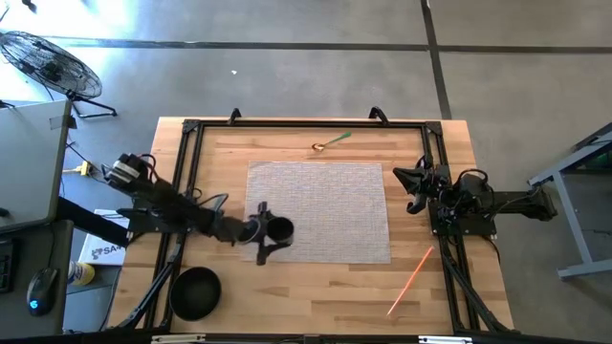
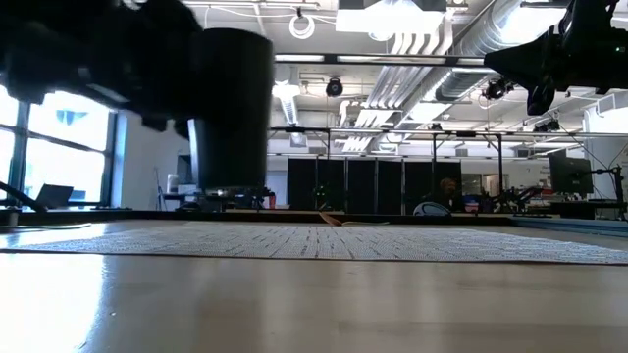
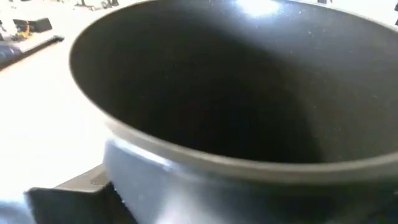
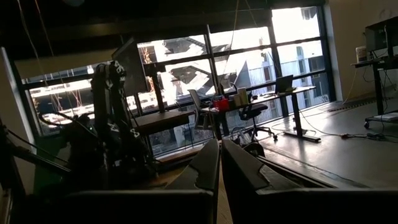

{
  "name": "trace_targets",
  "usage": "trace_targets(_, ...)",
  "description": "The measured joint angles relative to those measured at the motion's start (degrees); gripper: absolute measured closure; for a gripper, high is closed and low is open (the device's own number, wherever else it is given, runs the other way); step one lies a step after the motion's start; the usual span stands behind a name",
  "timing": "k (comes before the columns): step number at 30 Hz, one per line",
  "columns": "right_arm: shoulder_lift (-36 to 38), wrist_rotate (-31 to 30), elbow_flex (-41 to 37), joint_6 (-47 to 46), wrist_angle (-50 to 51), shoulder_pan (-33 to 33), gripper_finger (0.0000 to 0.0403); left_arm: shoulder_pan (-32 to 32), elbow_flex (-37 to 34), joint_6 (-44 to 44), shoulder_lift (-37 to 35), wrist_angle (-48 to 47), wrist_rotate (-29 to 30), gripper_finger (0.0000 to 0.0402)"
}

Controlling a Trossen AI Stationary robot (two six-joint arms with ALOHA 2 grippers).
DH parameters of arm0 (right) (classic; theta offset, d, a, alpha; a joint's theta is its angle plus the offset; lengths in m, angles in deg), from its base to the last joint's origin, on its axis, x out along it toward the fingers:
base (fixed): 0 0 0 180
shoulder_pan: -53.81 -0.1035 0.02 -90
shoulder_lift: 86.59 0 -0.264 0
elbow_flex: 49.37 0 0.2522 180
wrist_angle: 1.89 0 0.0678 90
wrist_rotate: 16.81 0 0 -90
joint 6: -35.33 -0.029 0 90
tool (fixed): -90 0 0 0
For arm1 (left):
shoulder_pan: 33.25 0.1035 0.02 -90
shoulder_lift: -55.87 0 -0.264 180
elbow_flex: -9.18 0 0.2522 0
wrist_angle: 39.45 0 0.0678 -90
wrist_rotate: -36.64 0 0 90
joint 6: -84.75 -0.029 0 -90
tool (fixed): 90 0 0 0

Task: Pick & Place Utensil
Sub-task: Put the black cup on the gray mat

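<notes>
My left gripper (image 1: 266,232) pinches a dark cup (image 1: 278,229) above the mat's (image 1: 325,205) near-left edge. The gold, green-handled spoon (image 1: 331,142) lies far beyond it, clearly visible only from overhead. My right gripper's (image 1: 413,188) fingers (image 4: 202,168) press together.

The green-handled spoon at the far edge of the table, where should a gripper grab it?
Probably mid-handle, from straight above: the spoon lies flat on bare wood beyond the mat, its thin green handle angled, so the fingers should close across that handle, not the bowl end.
</notes>
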Motion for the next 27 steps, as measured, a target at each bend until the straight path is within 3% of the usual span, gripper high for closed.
trace_targets(8, 0.0, 0.0, 0.0, 0.0, 0.0, -0.01, 0.0391, 11.2, 11.26, -3.79, 2.8, -9.46, -7.51, 0.0095)
trace_targets(15, 0.0, 0.0, 0.0, 0.0, 0.22, -0.02, 0.0391, 19.09, 24.77, -6.64, 14.4, -9.31, -15.68, 0.0095)
trace_targets(27, -0.02, 0.17, 0.0, 0.0, 0.9, -0.02, 0.0391, 28.17, 48.37, -7.27, 32.06, -13.5, -18.38, 0.0094)
